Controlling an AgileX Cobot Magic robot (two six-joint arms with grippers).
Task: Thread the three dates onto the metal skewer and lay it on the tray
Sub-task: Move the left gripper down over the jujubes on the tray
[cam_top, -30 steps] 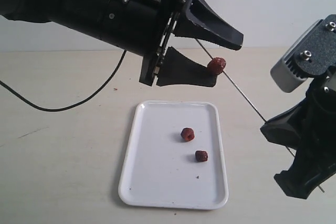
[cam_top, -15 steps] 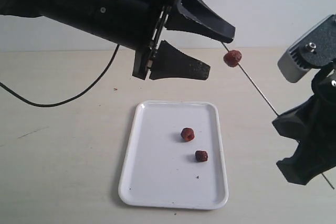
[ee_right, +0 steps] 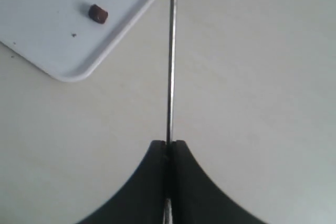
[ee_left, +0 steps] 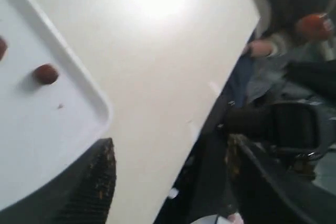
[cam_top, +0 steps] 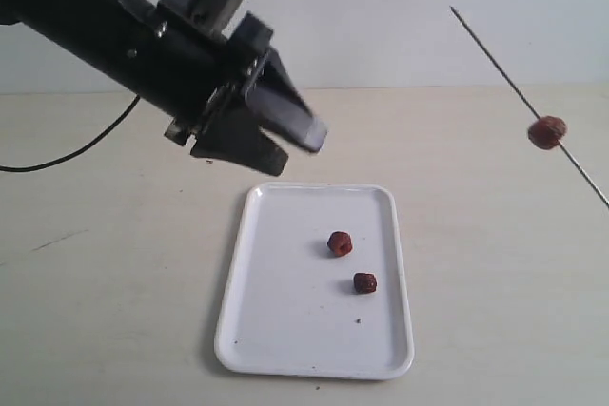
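Dates lie in two places: two sit apart from each other on the white tray (cam_top: 285,330) in the lower middle of the exterior frame, the upper date (cam_top: 340,243) near the tray's centre and the lower date (cam_top: 365,282) a little down and to the right of it. The third date (cam_top: 547,131) is threaded on the metal skewer (cam_top: 495,62) at the right edge, in the air and well apart from the tray. The skewer slants from its point in the upper right down to the right border, where it runs out of the frame. In the right wrist view the right gripper (ee_right: 168,148) is clamped on the skewer's shaft, jaws pressed together with the rod between them. From there the rod runs straight out over the pale table (ee_right: 252,77) past the tray's corner. The left gripper (cam_top: 298,152), in the upper left of the exterior frame, hangs above the tray's upper left corner with its fingers spread and nothing between them.
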